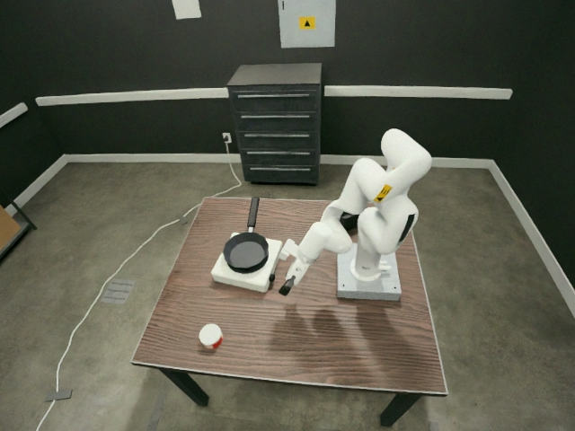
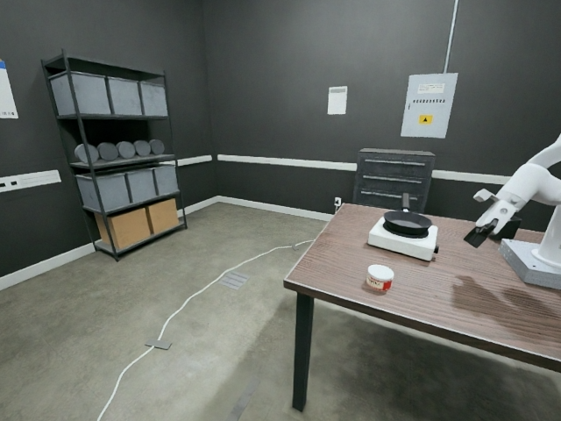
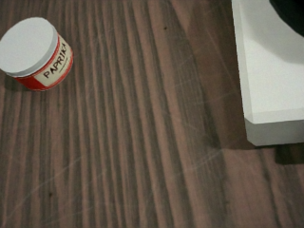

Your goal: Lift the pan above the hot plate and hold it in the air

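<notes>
A black pan [image 1: 245, 251] sits on the white hot plate [image 1: 247, 270] near the middle of the table, its long black handle [image 1: 252, 213] pointing to the far edge. It also shows in the exterior view [image 2: 407, 222] on the hot plate [image 2: 402, 239]. My gripper [image 1: 286, 284] is open and empty, hanging just right of the hot plate and a little above the table; it also shows in the exterior view [image 2: 478, 235]. The wrist view shows the hot plate's corner [image 3: 273, 78] and a sliver of the pan, but not the fingers.
A small paprika jar [image 1: 210, 336] with a white lid stands near the table's front left; it also shows in the wrist view [image 3: 34, 53]. My arm's grey base block [image 1: 367, 277] stands on the table's right side. A dark drawer cabinet [image 1: 277, 121] stands behind the table.
</notes>
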Action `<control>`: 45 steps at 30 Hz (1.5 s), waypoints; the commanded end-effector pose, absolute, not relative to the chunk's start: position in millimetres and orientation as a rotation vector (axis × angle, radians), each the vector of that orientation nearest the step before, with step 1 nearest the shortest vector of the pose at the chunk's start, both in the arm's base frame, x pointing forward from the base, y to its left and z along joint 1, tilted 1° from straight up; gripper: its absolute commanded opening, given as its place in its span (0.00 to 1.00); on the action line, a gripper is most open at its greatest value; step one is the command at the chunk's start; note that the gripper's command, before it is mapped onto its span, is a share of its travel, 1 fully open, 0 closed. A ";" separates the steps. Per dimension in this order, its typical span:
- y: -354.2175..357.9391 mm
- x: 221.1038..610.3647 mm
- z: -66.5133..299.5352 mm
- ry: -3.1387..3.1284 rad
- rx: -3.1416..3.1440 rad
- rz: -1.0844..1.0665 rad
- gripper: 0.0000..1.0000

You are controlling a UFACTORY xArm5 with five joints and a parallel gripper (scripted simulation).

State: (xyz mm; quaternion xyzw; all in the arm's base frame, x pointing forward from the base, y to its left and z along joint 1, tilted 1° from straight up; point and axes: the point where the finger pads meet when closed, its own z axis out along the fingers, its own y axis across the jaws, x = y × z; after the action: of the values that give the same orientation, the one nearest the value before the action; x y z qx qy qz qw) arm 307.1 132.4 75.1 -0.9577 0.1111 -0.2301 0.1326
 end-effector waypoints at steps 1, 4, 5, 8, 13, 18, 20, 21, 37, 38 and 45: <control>132.8 308.0 76.0 0.322 -2.776 -0.671 1.00; 132.8 308.0 76.0 0.322 -2.776 -0.671 1.00; 132.8 308.0 76.0 0.322 -2.776 -0.671 1.00; 132.8 308.0 76.0 0.322 -2.776 -0.671 1.00; 132.8 308.0 76.0 0.322 -2.776 -0.671 1.00; 132.8 308.0 76.0 0.322 -2.776 -0.671 1.00; 132.7 308.5 76.2 0.322 -2.778 -0.670 1.00; 132.5 309.2 76.3 0.321 -2.780 -0.669 1.00; 104.1 370.2 108.6 0.231 -2.964 -0.513 1.00; 98.8 376.4 114.8 0.218 -2.985 -0.487 1.00; 70.8 398.0 149.3 0.153 -3.066 -0.351 1.00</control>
State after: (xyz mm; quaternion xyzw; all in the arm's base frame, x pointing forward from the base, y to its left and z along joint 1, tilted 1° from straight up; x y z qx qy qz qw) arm 380.8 88.6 127.5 -0.9835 0.0678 -0.1602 0.0491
